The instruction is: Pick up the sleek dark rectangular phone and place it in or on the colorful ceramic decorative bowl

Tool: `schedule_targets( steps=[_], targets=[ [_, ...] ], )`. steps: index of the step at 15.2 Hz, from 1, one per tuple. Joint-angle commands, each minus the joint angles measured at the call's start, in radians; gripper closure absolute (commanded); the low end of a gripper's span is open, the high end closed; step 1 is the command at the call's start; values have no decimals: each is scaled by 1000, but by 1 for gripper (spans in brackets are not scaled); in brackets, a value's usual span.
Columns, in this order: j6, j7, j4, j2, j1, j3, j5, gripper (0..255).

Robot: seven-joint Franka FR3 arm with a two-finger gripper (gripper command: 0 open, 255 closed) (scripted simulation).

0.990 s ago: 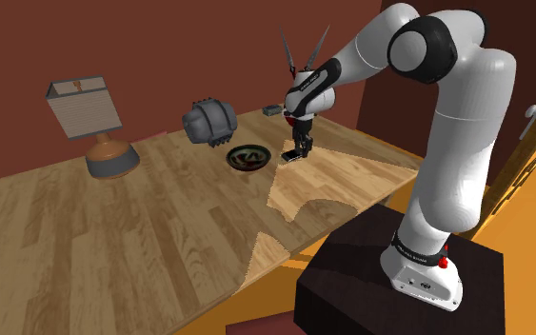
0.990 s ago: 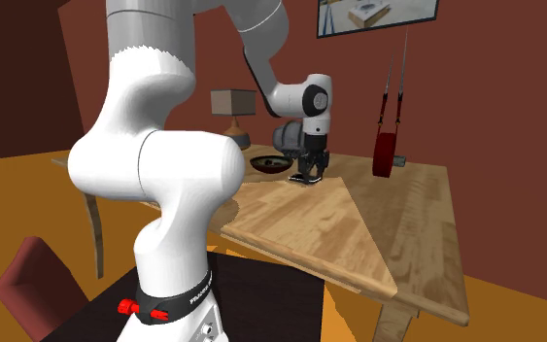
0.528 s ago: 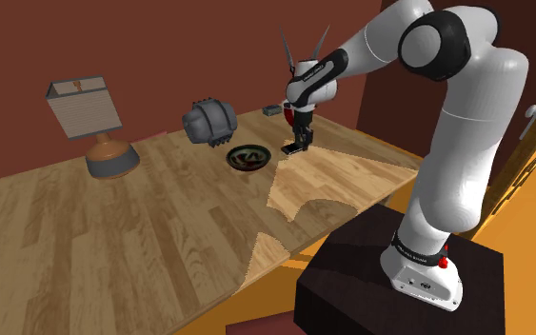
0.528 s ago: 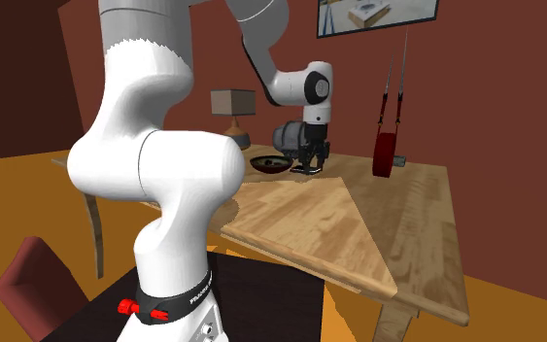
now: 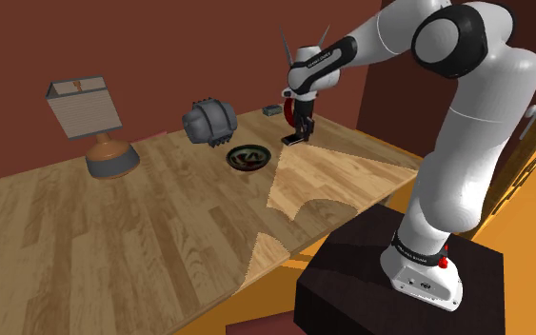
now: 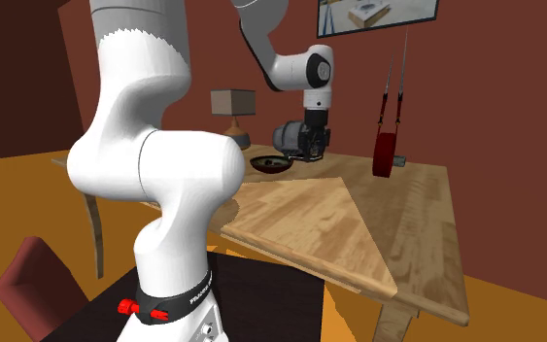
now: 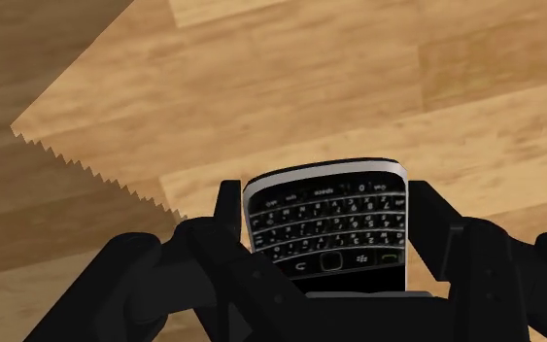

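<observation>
Phone (image 7: 324,228), dark with a silver edge and a small keypad under its screen, sits clasped between the two black fingers (image 7: 226,219) of the gripper (image 7: 326,209), which press on its long sides. In the shoulder view the gripper (image 5: 297,133) holds the phone (image 5: 294,140) clear of the wooden surface (image 5: 161,219), raised beside the bowl (image 5: 249,158) on that view's right, not over it. The bowl is dark, with red and green markings inside, and stands on the surface with nothing in it. In the second exterior view the phone (image 6: 309,154) hangs near the bowl (image 6: 271,164), a little higher than its rim. A grey rounded object (image 5: 208,122) sits just behind the bowl, and a lamp (image 5: 99,133) with a square shade stands well apart from the bowl, toward the shoulder view's left.
</observation>
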Motion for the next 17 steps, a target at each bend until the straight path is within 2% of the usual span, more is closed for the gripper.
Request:
schedule_targets(
  steps=[1,6,17],
  targets=[
    [-27,6,16,-12,1,0,-8,255],
    [-83,17,51,-36,2,2,-23,255],
    [-148,175,306,173,96,102,81,255]
  ],
)
